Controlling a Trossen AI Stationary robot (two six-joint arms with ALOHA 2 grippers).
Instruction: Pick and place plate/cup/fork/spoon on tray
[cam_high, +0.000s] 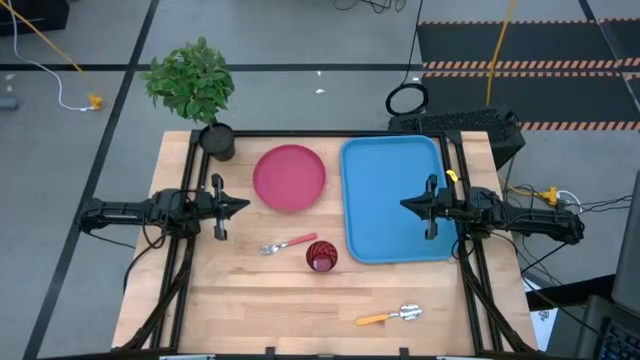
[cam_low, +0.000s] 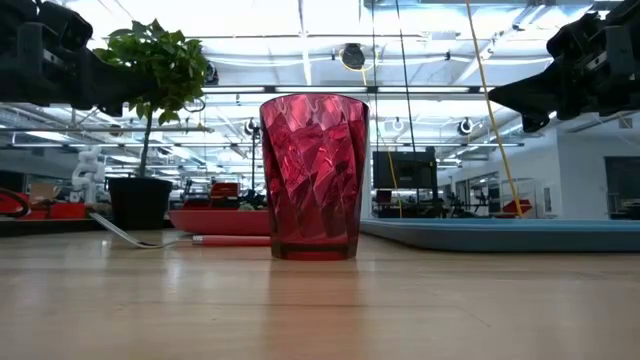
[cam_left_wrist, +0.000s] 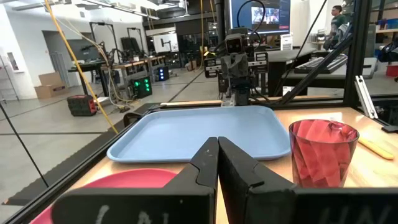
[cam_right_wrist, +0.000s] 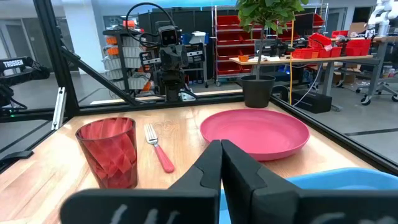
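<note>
The pink-red plate (cam_high: 289, 177) lies flat on the table just left of the blue tray (cam_high: 392, 200). The dark red cup (cam_high: 321, 256) stands upright near the table's middle, with a pink-handled fork (cam_high: 285, 244) beside it. An orange-handled spoon (cam_high: 390, 316) lies near the front edge. My left gripper (cam_high: 245, 205) hovers shut at the left side, pointing level toward the plate. My right gripper (cam_high: 405, 205) hovers shut above the tray, pointing left. Both hold nothing.
A potted plant (cam_high: 195, 85) in a black pot (cam_high: 217, 140) stands at the table's far left corner. A black frame rail (cam_high: 300, 133) runs along the far edge. Bare wood (cam_high: 250, 300) spreads across the near half of the table.
</note>
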